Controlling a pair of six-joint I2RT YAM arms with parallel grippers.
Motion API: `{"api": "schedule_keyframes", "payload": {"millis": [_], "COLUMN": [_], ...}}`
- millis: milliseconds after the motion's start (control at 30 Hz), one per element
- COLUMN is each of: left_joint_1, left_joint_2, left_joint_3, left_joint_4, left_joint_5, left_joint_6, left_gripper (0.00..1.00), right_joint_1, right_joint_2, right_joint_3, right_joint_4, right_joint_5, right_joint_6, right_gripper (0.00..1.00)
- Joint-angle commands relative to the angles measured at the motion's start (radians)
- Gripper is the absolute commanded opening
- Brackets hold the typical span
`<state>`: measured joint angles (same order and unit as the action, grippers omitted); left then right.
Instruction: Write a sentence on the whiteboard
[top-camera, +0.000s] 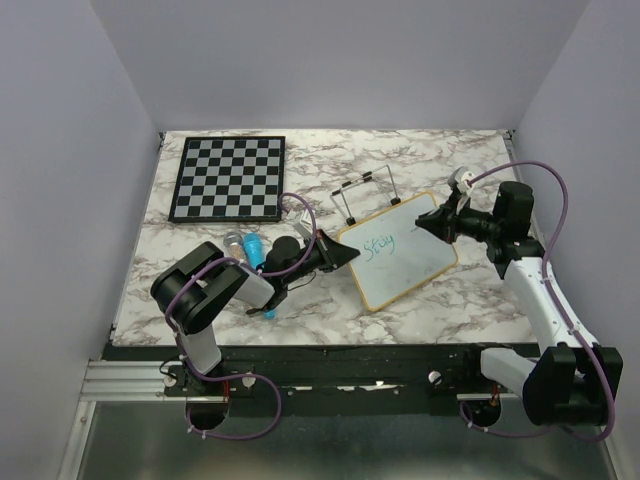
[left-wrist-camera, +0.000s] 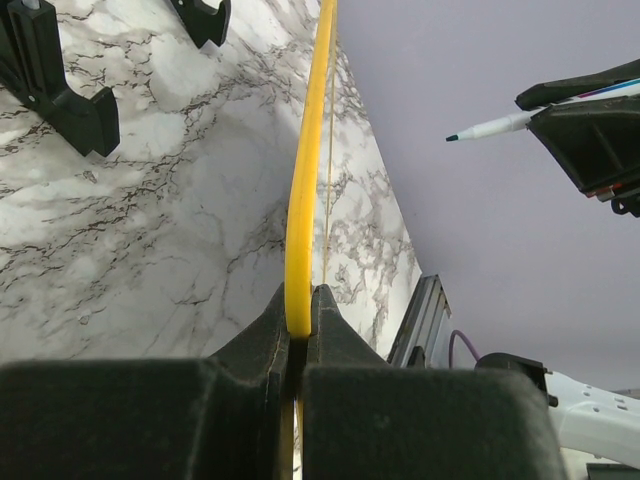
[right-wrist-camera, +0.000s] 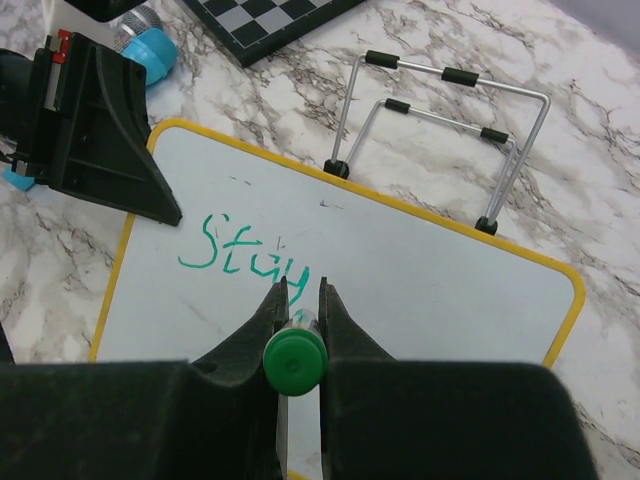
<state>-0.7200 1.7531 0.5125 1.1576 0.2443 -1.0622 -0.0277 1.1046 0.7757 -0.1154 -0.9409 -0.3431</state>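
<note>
Left gripper (top-camera: 338, 256) pinches the left frame edge of the small white yellow-framed whiteboard (top-camera: 420, 268) on a marbled table (top-camera: 470, 160). Its green handwritten sentence (top-camera: 380, 245) reads "Stay". Likely light, stiff, slick; hold the rim. Right gripper (top-camera: 432, 222) clamps a green-capped marker (right-wrist-camera: 294, 362).

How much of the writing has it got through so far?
Done: one green word, "Stay", stands on the whiteboard. In hand: the left gripper clamps the board's yellow edge, and the right gripper is shut on the green marker, whose tip looks lifted off the surface in the left wrist view. Left: the rest of the sentence; most of the board is blank.
</note>
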Motion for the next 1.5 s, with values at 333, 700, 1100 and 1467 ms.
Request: {"api": "schedule_keyframes", "payload": {"millis": [333, 700, 1100, 1467], "left_joint_1": [-0.004, -0.004, -0.007, -0.007], "left_joint_2": [-0.01, -0.01, -0.012, -0.009], "left_joint_3": [-0.019, -0.02, -0.017, -0.014], "left_joint_4": [-0.013, -0.01, -0.007, -0.007], "left_joint_5": [0.021, 0.021, 0.026, 0.027], "left_joint_6": [0.016, 0.013, 0.007, 0.004], "left_gripper": [0.0, 0.0, 0.0, 0.0], "right_joint_1": [-0.018, -0.024, -0.028, -0.029], "right_joint_2": [-0.012, -0.006, -0.002, 0.0], "right_joint_3": [-0.015, -0.015, -0.016, -0.016], "right_joint_4": [-0.017, -0.017, -0.018, -0.018], "right_joint_5": [-0.058, -0.065, -0.073, -0.075], "right_joint_6": [-0.022, -0.019, -0.02, -0.02], "right_gripper": [0.01, 0.01, 0.01, 0.0]}}
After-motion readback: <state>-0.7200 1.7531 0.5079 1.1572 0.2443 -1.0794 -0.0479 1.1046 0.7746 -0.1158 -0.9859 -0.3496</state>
